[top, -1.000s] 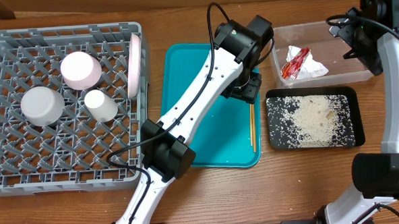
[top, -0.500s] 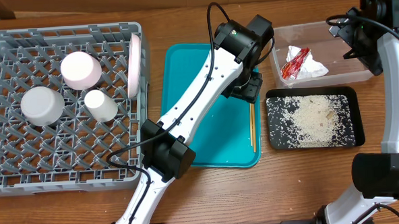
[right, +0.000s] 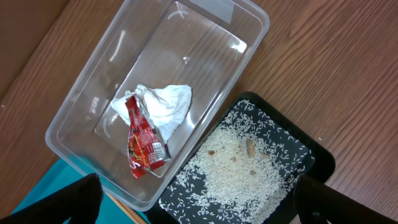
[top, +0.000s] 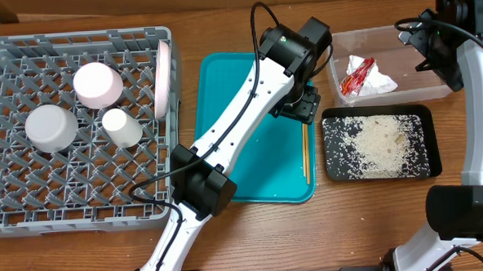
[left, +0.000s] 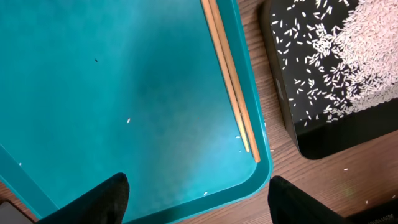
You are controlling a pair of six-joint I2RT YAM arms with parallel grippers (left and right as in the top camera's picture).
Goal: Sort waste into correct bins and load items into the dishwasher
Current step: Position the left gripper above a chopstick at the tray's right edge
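A wooden table [top: 351,220] with a warm brown grain forms the work surface. At its left a large square dish rack [top: 0,219] of grey plastic is set, its floor a lattice grid and its walls low and openwork. Inside the rack a pinkish bowl [top: 98,84], a white bowl [top: 51,127] and a small cup [top: 121,128] are seen, all smooth and round, and a plate [top: 165,77] is stood on edge along the right wall.

A teal tray [top: 224,103] of smooth plastic with rounded corners lies at the centre. A pair of thin wooden chopsticks [left: 231,87] is laid along its right rim, and a few stray grains are scattered on its floor. The left gripper [left: 199,186] is held above this tray; its dark fingers [left: 109,202] are spread well apart and nothing is held between them.

At the upper right a clear plastic tub [right: 249,15] with rounded corners is placed. In it a crinkled red snack wrapper [right: 142,140] is laid touching a crumpled white tissue [right: 165,102]. Just below the tub a shallow black tray [right: 320,155] is found, and pale rice grains [right: 233,168] are heaped loosely at its middle and strewn thinly towards its edges. The right gripper [right: 199,186] is poised above tub and tray, its jaws spread to their widest and gripping nothing.
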